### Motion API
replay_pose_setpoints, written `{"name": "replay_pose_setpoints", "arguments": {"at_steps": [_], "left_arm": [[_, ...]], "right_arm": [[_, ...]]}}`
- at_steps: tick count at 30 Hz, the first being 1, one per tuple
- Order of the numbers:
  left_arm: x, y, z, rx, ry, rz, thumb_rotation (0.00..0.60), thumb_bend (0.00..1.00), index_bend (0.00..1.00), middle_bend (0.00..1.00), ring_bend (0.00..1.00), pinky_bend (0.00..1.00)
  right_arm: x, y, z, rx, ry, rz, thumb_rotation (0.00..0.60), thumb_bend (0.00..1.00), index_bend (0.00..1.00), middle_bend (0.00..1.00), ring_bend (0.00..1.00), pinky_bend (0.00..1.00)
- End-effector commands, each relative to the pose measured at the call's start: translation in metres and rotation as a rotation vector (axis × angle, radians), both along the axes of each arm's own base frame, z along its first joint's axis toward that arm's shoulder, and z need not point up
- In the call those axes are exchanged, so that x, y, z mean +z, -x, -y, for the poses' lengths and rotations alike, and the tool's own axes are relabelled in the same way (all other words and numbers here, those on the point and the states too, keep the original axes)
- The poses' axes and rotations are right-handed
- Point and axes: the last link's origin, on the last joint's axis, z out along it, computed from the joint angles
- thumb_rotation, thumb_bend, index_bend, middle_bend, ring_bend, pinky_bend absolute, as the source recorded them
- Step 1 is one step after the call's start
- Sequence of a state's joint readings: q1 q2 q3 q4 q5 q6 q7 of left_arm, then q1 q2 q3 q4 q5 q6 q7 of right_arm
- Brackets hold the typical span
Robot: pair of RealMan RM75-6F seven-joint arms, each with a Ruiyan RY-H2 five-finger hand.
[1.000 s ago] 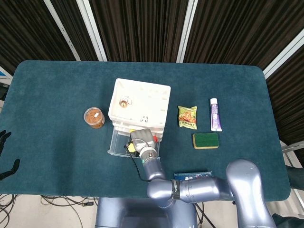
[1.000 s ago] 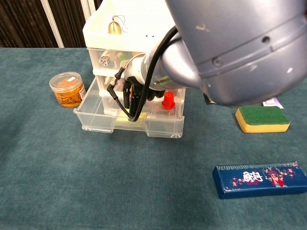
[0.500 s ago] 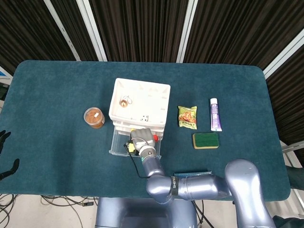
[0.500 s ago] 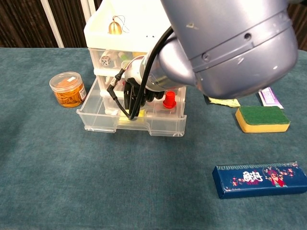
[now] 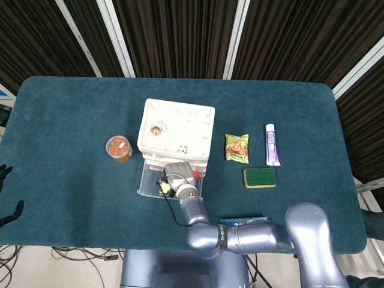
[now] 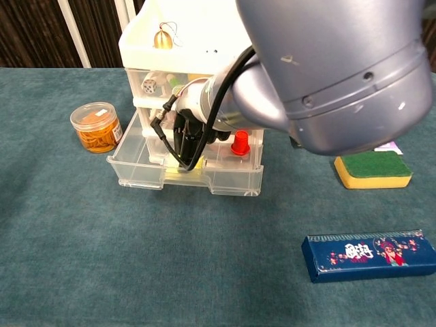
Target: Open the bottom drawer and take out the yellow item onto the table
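Yellow showed at the edge of the right hand (image 5: 178,178), low in the pulled-out bottom drawer (image 6: 136,174) of the white drawer unit (image 5: 177,127). That was the yellow item (image 5: 165,188), lying in the drawer and not yet on the table (image 5: 72,120).

Drawer stood open toward the robot. Right hand reached down into it; in the chest view its dark fingers (image 6: 184,139) were bunched over a pale yellow patch on the drawer floor. Could not tell whether they were clamped on the item or only touching it, since the forearm hid the contact. A red piece (image 6: 239,142) stood in the same drawer, just beside the hand.

Left hand (image 5: 6,198) sat at the far left edge of the head view, off the table, fingers apart and holding nothing.

Step in hand, by my reading: opening done, grasp of the item under way. Next move would call for a sure pinch, a straight lift clear of the drawer's front wall, then a set-down on bare cloth in front of the unit, without knocking the red piece.

Against the frame half a second earlier: little change. Unit, orange jar (image 5: 119,149), snack packet (image 5: 236,147), tube (image 5: 271,144), sponge (image 5: 260,177) and blue box (image 6: 371,255) lay as before. Right forearm sat slightly differently; hand stayed inside the drawer.
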State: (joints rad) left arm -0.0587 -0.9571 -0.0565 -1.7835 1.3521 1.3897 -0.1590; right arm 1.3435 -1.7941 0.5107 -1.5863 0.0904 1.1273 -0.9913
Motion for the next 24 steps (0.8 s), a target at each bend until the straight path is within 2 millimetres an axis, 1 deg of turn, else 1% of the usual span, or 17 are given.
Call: {"name": "replay_pose_setpoints", "arguments": {"at_steps": [1, 4, 12, 18, 24], "left_arm": [[0.000, 0.000, 0.000, 0.000, 0.000, 0.000, 0.600, 0.41, 0.05, 0.00, 0.00, 0.00], [0.000, 0.000, 0.000, 0.001, 0.000, 0.000, 0.600, 0.41, 0.05, 0.00, 0.00, 0.00], [0.000, 0.000, 0.000, 0.002, 0.001, -0.002, 0.600, 0.41, 0.05, 0.00, 0.00, 0.00], [0.000, 0.000, 0.000, 0.004, 0.001, -0.003, 0.600, 0.41, 0.05, 0.00, 0.00, 0.00], [0.000, 0.000, 0.000, 0.004, 0.003, -0.006, 0.600, 0.41, 0.05, 0.00, 0.00, 0.00]], "right_arm": [[0.004, 0.000, -0.001, -0.001, 0.003, 0.030, 0.600, 0.31, 0.62, 1.00, 1.00, 1.00], [0.008, 0.001, -0.001, 0.003, 0.005, 0.048, 0.600, 0.37, 0.62, 1.00, 1.00, 1.00], [0.023, 0.002, -0.003, 0.002, 0.018, 0.110, 0.600, 0.44, 0.62, 1.00, 1.00, 1.00], [0.038, 0.003, -0.005, 0.003, 0.030, 0.152, 0.600, 0.47, 0.62, 1.00, 1.00, 1.00], [0.061, 0.004, -0.009, 0.008, 0.033, 0.205, 0.600, 0.48, 0.62, 1.00, 1.00, 1.00]]}}
